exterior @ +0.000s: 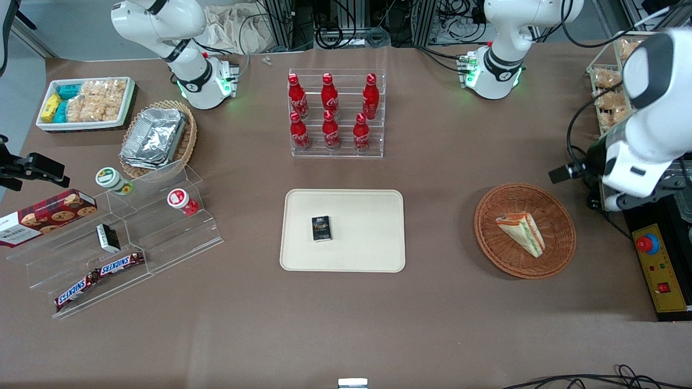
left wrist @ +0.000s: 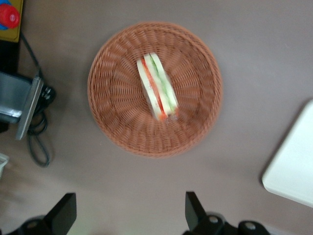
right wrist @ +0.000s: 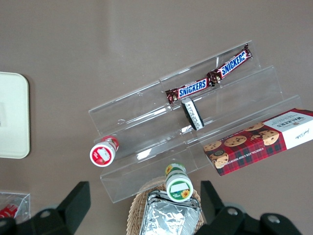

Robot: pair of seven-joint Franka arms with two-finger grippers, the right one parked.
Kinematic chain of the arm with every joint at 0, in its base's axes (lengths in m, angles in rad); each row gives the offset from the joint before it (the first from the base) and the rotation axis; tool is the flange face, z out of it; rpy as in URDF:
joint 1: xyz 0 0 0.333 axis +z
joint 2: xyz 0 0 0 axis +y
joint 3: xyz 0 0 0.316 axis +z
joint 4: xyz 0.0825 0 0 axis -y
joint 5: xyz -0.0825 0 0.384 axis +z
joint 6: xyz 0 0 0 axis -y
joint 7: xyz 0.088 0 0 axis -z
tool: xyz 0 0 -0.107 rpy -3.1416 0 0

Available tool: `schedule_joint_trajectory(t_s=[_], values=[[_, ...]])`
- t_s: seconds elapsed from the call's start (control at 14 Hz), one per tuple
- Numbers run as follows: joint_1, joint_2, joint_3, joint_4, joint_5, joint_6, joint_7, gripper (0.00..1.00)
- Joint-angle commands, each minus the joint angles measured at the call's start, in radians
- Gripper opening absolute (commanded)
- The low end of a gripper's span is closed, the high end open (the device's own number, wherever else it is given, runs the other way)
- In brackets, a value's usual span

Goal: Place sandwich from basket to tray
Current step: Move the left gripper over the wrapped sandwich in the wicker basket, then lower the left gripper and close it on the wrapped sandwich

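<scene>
The sandwich point(exterior: 522, 233), a wrapped white-bread wedge with red, orange and green layers on its edge, lies in the round reddish-brown wicker basket point(exterior: 559, 216) toward the working arm's end of the table. The left wrist view shows the sandwich point(left wrist: 157, 87) in the middle of the basket point(left wrist: 115, 103). My gripper point(left wrist: 129, 197) is open and empty. It hangs high above bare table beside the basket, well apart from the sandwich. The cream tray point(exterior: 367, 254) lies mid-table, and its corner shows in the wrist view point(left wrist: 293, 171).
A small dark box point(exterior: 321, 228) lies on the tray. A clear rack of red cola bottles point(exterior: 335, 113) stands farther from the camera than the tray. A yellow control box with a red button point(exterior: 649, 244) and cables lie beside the basket. Clear snack steps point(exterior: 124, 237) stand toward the parked arm's end.
</scene>
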Motion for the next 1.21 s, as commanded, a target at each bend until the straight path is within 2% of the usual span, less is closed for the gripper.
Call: schedule_joint_trajectory(t_s=[0.0,0.36,0.57,0.86,1.14], values=[[-0.004,0.013,0.027,-0.177,-0.014,0.229,-0.036,1.00],[-0.009,0.217,0.026,-0.197,-0.017,0.479,-0.201,1.00],[-0.016,0.291,0.024,-0.199,-0.017,0.575,-0.287,1.00],[-0.019,0.340,0.023,-0.200,-0.017,0.627,-0.312,1.00],[-0.019,0.293,0.021,-0.188,-0.016,0.612,-0.370,1.00]])
